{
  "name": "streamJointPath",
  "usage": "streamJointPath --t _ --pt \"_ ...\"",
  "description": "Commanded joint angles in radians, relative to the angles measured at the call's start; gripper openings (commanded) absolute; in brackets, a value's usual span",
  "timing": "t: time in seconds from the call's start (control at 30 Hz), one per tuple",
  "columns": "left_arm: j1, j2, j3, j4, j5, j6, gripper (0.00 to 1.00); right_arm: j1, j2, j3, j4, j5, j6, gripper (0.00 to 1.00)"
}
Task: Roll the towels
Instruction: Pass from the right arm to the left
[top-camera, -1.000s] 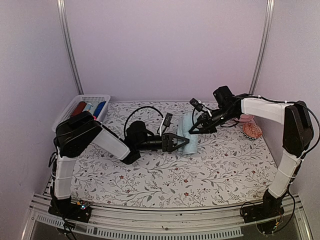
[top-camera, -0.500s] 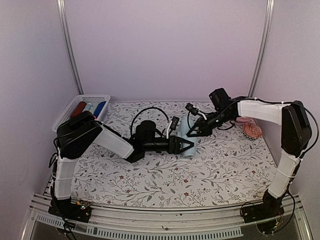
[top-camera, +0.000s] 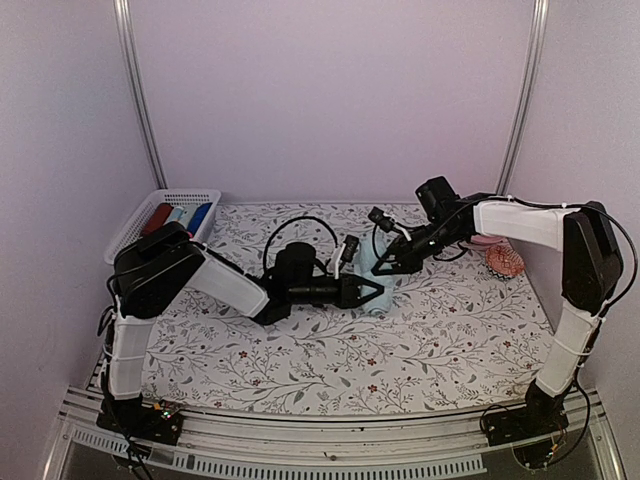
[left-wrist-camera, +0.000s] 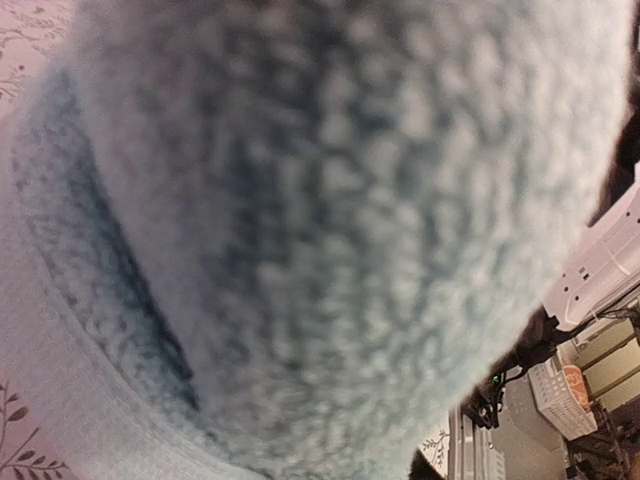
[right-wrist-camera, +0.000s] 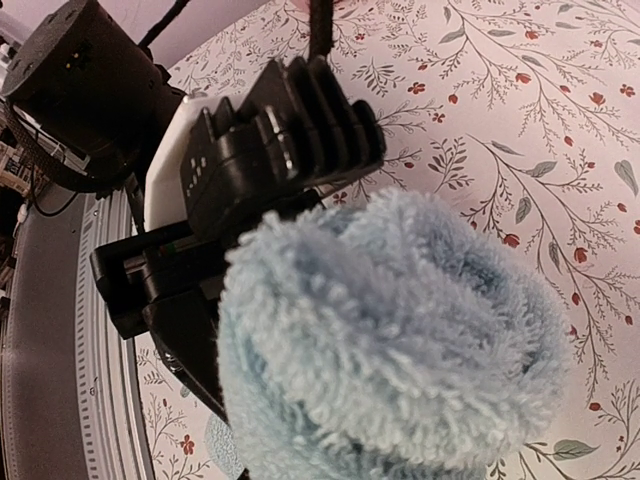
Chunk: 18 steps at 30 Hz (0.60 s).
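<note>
left pincer has closed onto the pale blue towel; right pincer seemingly grips its end.

Pale blue towel: blurred, cut off top and bottom in left wrist view. Grip of left gripper and right gripper: hidden by towel.

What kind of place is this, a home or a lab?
Probably a robotics lab test booth: two black-and-white robot arms bolted to a slotted metal rail, bare pale walls with metal corner posts, and a floral-patterned tablecloth with a white plastic mesh basket.
</note>
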Motion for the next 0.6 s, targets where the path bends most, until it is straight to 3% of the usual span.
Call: streamJointPath --t 0.0,0.1,0.23,0.4,0.43,0.57 --pt "-0.026 -0.022 -0.005 0.065 0.024 0.002 0.20 0.012 -0.013 -0.006 0.045 -0.012 -0.003 0.07" --pt "-0.023 -0.040 -0.025 0.057 0.007 0.005 0.01 0.013 -0.020 -0.006 0.043 -0.016 -0.003 0.25" --pt "-0.017 -0.097 -0.067 -0.014 -0.036 0.024 0.00 0.006 -0.036 -0.002 0.023 -0.040 -0.014 0.53" --pt "0.012 -0.273 -0.145 -0.221 -0.105 0.115 0.00 -0.038 -0.070 -0.002 -0.002 -0.055 -0.042 0.87" --pt "0.024 -0.312 -0.154 -0.282 -0.117 0.135 0.00 -0.048 -0.076 -0.004 -0.002 -0.043 -0.045 0.99" --pt "0.092 -0.445 -0.158 -0.593 -0.181 0.254 0.00 -0.067 -0.079 -0.002 -0.001 0.042 -0.048 0.99"
